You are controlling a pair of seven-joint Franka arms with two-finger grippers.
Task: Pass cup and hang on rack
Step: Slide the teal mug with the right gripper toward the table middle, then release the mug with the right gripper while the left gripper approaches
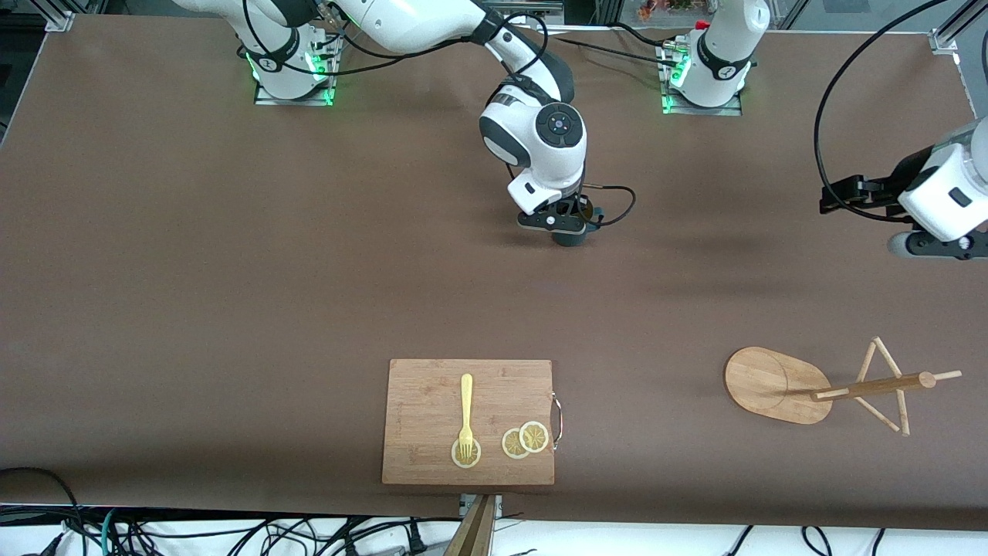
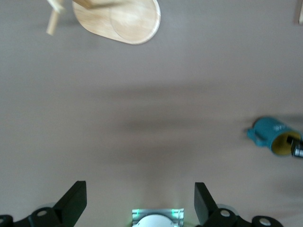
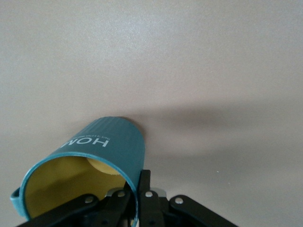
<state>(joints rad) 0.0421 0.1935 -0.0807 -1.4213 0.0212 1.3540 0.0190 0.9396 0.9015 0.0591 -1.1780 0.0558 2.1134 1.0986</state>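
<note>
The dark teal cup (image 1: 573, 236) is in the middle of the table, held by my right gripper (image 1: 566, 222). In the right wrist view the gripper (image 3: 138, 183) is shut on the cup's rim (image 3: 109, 146), one finger inside the yellowish wall and one outside, and the cup is tilted. The cup also shows in the left wrist view (image 2: 272, 136), handle out to one side. The wooden rack (image 1: 760, 378) stands nearer to the front camera, toward the left arm's end; its base shows in the left wrist view (image 2: 123, 21). My left gripper (image 1: 938, 245) is open and empty (image 2: 140, 201) over bare table.
A rectangular bamboo cutting board (image 1: 417, 394) lies near the table's front edge, with a yellow fork (image 1: 466, 409) and lemon slices (image 1: 525, 440) on it. Brown table surface lies between the cup and the rack.
</note>
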